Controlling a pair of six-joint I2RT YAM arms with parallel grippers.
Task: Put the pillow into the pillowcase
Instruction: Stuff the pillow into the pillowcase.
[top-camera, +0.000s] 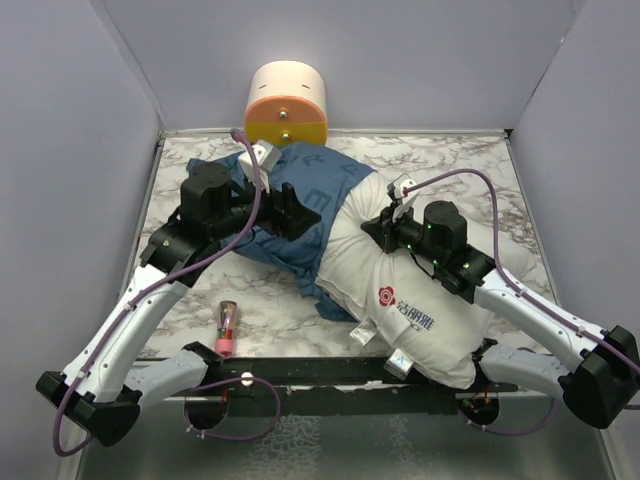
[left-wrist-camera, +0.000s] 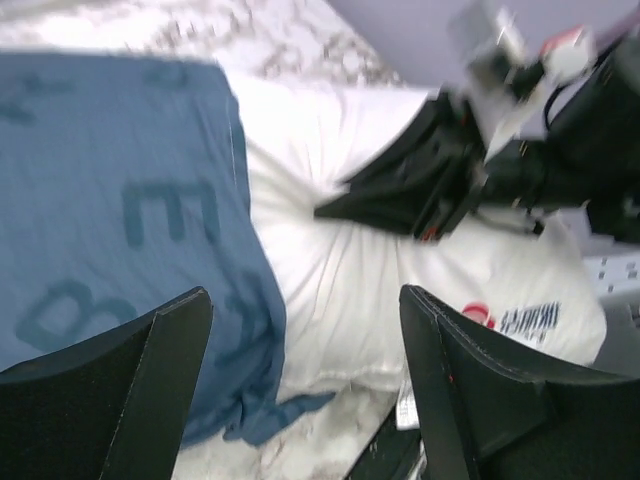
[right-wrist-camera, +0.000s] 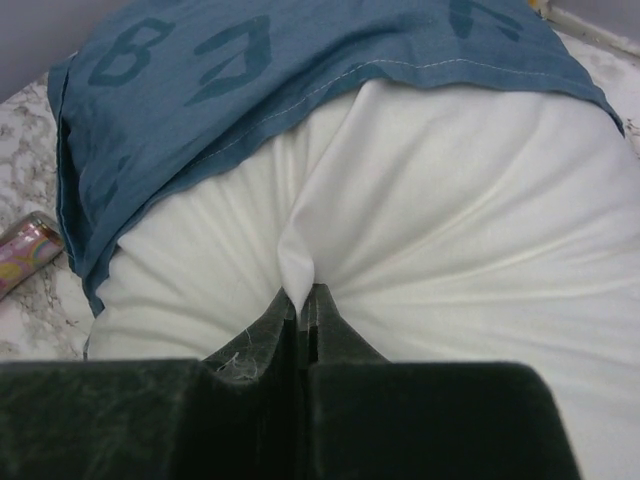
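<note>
Pillow (top-camera: 415, 300) first: it lies slantwise on the marble table (top-camera: 460, 165), its far end inside the pillowcase (top-camera: 300, 200) and its labelled near end bare, reaching the table's near edge between the arm bases. We judge it about half in, so the work in hand is drawing the blue cloth further down over the white. The hem (right-wrist-camera: 330, 90) crosses the pillow's upper face, with loose blue cloth bunched along its left flank. Just short of that hem, the right gripper (right-wrist-camera: 305, 300) is clamped tight on a raised pinch of the pillow's white cover. The left gripper (left-wrist-camera: 305, 295) hangs over the pillowcase near the hem with its fingers spread wide and nothing between them. To do this well, we would bring the left fingers down on the hem's top layer alone, beside the pillow. Catching both layers would close the mouth. Then we would pull towards the labelled end while the right arm braces or feeds the pillow inward. That pinch is thin cloth and may slip, so slow, steady pulls are safer.
</note>
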